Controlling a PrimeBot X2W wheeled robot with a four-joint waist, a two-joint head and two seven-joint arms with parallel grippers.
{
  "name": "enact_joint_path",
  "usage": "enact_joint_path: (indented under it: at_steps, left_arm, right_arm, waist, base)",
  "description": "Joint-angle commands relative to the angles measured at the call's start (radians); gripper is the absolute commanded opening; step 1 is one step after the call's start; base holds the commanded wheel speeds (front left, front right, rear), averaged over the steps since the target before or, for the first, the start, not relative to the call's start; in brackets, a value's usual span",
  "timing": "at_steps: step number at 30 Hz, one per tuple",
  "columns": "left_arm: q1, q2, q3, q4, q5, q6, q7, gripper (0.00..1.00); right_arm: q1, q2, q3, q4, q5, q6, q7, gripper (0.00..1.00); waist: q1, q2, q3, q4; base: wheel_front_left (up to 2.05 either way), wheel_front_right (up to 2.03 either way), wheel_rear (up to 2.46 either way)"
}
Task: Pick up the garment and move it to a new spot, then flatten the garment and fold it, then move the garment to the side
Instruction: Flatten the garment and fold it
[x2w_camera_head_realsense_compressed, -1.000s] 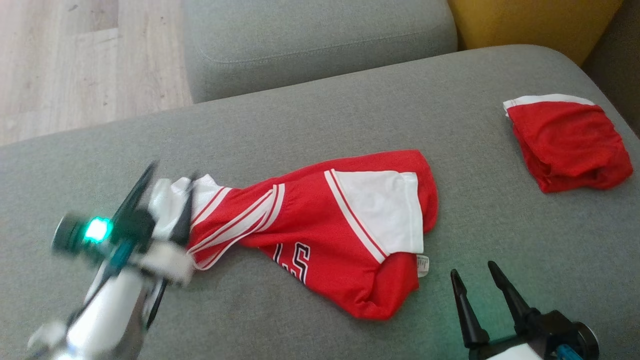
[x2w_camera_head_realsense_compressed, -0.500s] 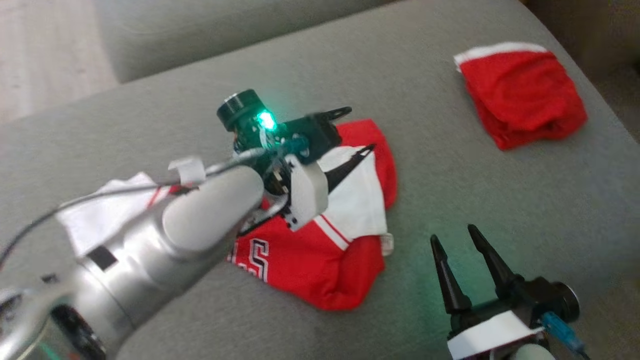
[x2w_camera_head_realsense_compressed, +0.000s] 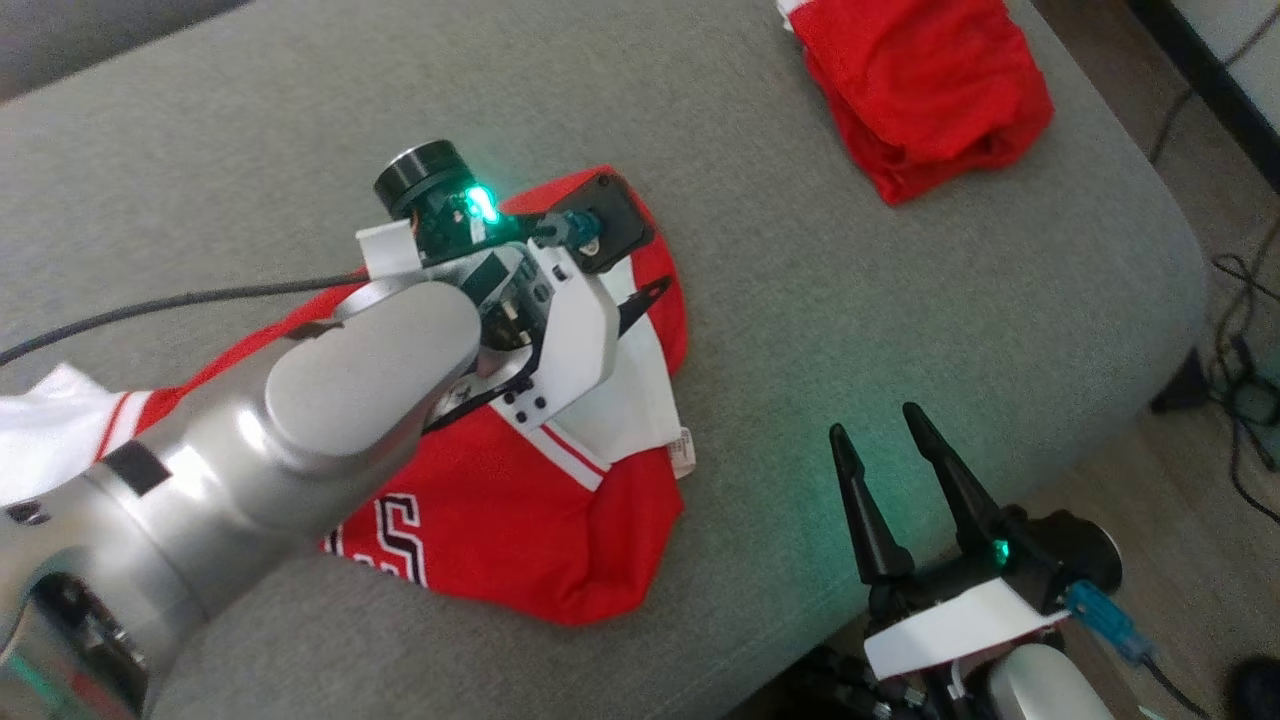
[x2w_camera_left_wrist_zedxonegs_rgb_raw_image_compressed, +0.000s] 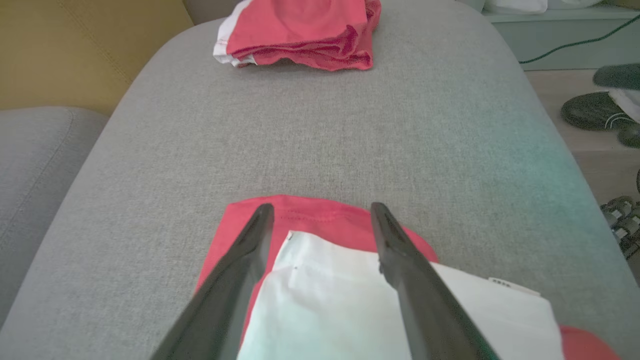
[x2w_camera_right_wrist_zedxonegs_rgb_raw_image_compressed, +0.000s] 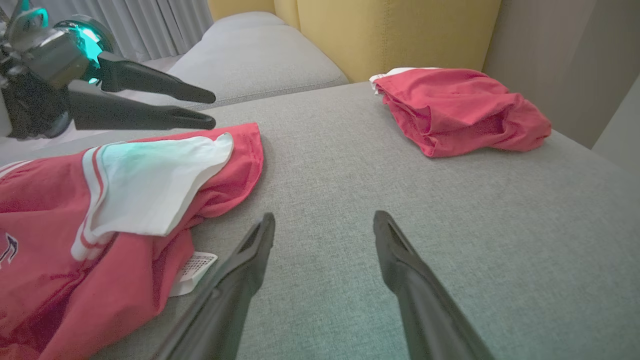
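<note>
Where the grey sofa seat (x2w_camera_head_realsense_compressed: 900, 300) spreads before us, we note the red-and-white jersey (x2w_camera_head_realsense_compressed: 520, 520) crumpled near its front edge. A folded red garment (x2w_camera_head_realsense_compressed: 920, 90) lies well apart, at the far end. The left gripper (x2w_camera_left_wrist_zedxonegs_rgb_raw_image_compressed: 321, 207) hangs above the jersey's white panel, fingers spread and holding nothing. The right gripper (x2w_camera_head_realsense_compressed: 872, 420) is just beside the jersey, fingers likewise apart and empty. A small white care label (x2w_camera_head_realsense_compressed: 683, 450) shows at the jersey's edge.

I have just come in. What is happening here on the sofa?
A two-armed robot is working on a crumpled red and white jersey on the grey sofa cushion. Its left gripper hangs open above the jersey's white panel, gripping nothing. The right gripper, also open, hovers over bare cushion beside it. Another red garment lies farther off.
</note>
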Motion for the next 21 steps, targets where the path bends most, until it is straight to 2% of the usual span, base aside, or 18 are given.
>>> enact_joint_path:
  at_steps: [1,9,16,17,18,19,20,21]
  left_arm:
    - [-0.039,0.027,0.037,-0.034,0.017,0.002,0.013,1.0]
    - [-0.036,0.07,0.037,-0.025,0.119,0.002,0.008,1.0]
    - [-0.011,0.078,0.036,-0.018,0.142,0.002,0.026,1.0]
    - [-0.009,0.08,0.036,-0.02,0.143,0.002,0.027,0.91]
    - [-0.008,0.081,0.036,-0.024,0.142,0.002,0.026,0.57]
    - [-0.007,0.083,0.036,-0.027,0.141,0.002,0.026,0.35]
    - [-0.007,0.084,0.036,-0.033,0.146,0.002,0.026,0.08]
    - [-0.006,0.086,0.036,-0.037,0.149,0.002,0.026,0.0]
  right_arm:
    - [-0.022,-0.004,0.026,-0.03,0.011,0.008,-0.006,1.0]
    - [-0.043,-0.004,0.043,-0.032,0.041,0.008,-0.006,1.0]
    - [-0.047,-0.003,0.047,-0.033,0.051,0.008,-0.006,1.0]
    - [-0.047,-0.003,0.047,-0.033,0.052,0.008,-0.006,1.0]
    - [-0.047,-0.003,0.047,-0.033,0.053,0.008,-0.006,1.0]
    - [-0.047,-0.003,0.047,-0.033,0.053,0.008,-0.006,1.0]
    - [-0.047,-0.003,0.046,-0.033,0.054,0.008,-0.006,1.0]
    - [-0.048,-0.003,0.045,-0.033,0.054,0.008,-0.006,1.0]
  waist:
    - [-0.0002,0.0,0.035,-0.034]
    - [-0.0002,0.0,0.069,-0.062]
    - [-0.0002,0.0,0.084,-0.073]
    - [-0.0002,0.0,0.085,-0.074]
    - [-0.0002,0.0,0.086,-0.074]
    - [-0.0002,0.0,0.087,-0.074]
    - [-0.0002,0.0,0.088,-0.074]
    - [-0.0002,0.0,0.089,-0.073]
  base:
    - [0.0,0.0,0.0]
    - [0.0,0.0,0.0]
    - [0.0,0.0,0.0]
    - [0.0,0.0,0.0]
    - [0.0,0.0,0.0]
    - [0.0,0.0,0.0]
    - [0.0,0.0,0.0]
    - [0.0,0.0,0.0]
